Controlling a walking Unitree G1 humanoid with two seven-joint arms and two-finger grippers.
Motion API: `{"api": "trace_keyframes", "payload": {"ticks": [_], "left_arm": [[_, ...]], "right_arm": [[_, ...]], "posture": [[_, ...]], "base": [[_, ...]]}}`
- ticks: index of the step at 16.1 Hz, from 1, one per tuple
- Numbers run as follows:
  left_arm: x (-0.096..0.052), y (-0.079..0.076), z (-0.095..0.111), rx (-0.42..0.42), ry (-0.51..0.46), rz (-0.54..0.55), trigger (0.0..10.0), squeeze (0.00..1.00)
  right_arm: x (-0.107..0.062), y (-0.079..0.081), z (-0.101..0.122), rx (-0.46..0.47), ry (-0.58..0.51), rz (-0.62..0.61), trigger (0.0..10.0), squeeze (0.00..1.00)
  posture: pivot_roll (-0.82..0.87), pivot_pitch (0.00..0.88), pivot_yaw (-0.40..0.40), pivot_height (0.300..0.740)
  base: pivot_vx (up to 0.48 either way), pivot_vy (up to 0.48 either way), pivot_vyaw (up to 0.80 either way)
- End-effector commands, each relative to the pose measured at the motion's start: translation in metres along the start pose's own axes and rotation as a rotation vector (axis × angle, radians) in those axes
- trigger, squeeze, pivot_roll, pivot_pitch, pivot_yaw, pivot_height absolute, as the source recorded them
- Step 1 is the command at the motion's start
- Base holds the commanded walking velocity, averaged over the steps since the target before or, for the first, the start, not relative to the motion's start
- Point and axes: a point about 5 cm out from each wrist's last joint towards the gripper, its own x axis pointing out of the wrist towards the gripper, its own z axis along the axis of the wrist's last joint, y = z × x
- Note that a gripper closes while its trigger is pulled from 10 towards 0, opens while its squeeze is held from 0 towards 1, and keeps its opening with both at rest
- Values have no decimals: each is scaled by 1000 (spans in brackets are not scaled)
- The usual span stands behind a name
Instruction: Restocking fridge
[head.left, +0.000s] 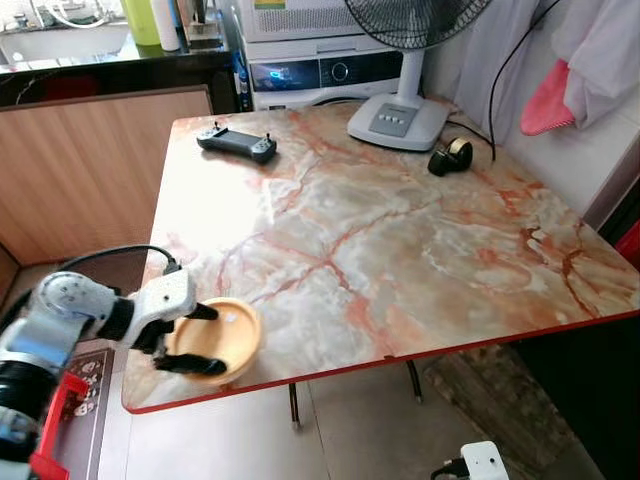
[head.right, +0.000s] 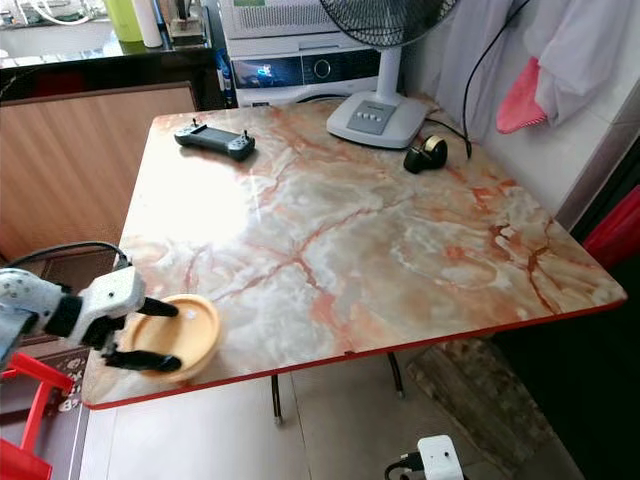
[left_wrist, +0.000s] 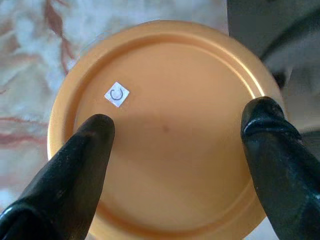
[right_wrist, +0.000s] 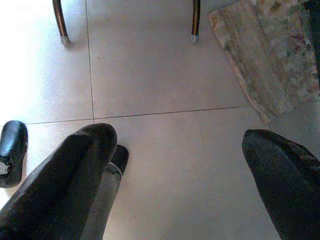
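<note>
A round container with an orange lid (head.left: 225, 338) lies on the front left corner of the marble table (head.left: 400, 250), close to its red edge. My left gripper (head.left: 200, 340) reaches in from the left, open, one black finger over the lid's far rim and the other at its near rim. In the left wrist view the container (left_wrist: 170, 75) sits under the gripper (left_wrist: 180, 120), with a small white sticker (left_wrist: 116, 94) on it. My right gripper (right_wrist: 180, 137) hangs open above the tiled floor with nothing between its fingers.
A black handheld controller (head.left: 236, 143), a fan base (head.left: 397, 120) and a small black and gold object (head.left: 452, 156) stand at the table's far side. A red stool (head.left: 50, 420) is by my left arm. A worn mat (right_wrist: 270, 55) and table legs (right_wrist: 195, 20) are below.
</note>
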Motion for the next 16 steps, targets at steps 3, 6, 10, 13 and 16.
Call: {"api": "trace_keyframes", "payload": {"ticks": [3,6,10,13,16], "left_arm": [[-3,-4,-15,85,177,5,10000,0],[-4,5,-7,211,235,66,10000,0],[-2,16,9,285,171,162,10000,0],[-5,22,27,316,57,257,10000,0],[-16,26,46,272,-97,339,10000,0]], "right_arm": [[0,1,-2,5,9,-4,10000,0],[0,1,-2,2,10,-4,10000,0],[-1,1,-4,0,12,-3,10000,0],[-1,1,-5,-3,14,-2,10000,0],[-1,3,-5,-2,12,3,10000,0]], "posture": [[93,23,-36,740],[97,21,-39,740],[97,21,-39,740],[103,20,-44,740],[106,17,-43,740]], "base": [[0,0,0],[0,0,0],[0,0,0],[0,0,0],[0,0,0]]}}
